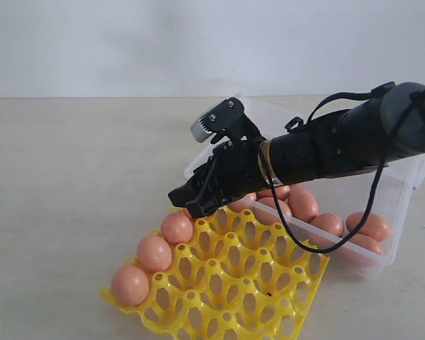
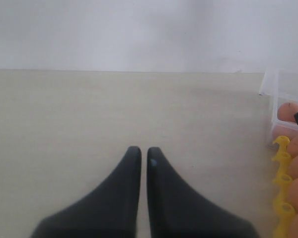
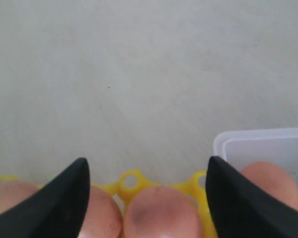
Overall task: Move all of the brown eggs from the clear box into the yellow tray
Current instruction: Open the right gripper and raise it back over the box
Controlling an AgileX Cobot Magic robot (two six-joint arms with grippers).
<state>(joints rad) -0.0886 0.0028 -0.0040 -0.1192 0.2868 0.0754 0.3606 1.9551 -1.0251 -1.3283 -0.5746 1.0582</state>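
Over the yellow tray's edge nearest the clear box, the right gripper holds its black fingers spread wide. One finger stands on each side of a brown egg that sits in a tray cup, and nothing is clamped between them. Another egg shows partly behind one finger in the neighbouring cup. In the exterior view this gripper tilts down from the right arm, which reaches across the box, and its tip is just above the tray's back corner. From that corner four brown eggs sit in a row of cups along the tray's left side, each close to the next. Just behind the tray, touching or nearly touching its back edge, the clear box rests on the counter with more eggs lying loose on its floor. Well off to the tray's left, the left gripper hangs over bare counter, its dark fingers drawn together to a thin slit and holding nothing. The tray's pegged rim and a few eggs show at the margin of its wrist view.
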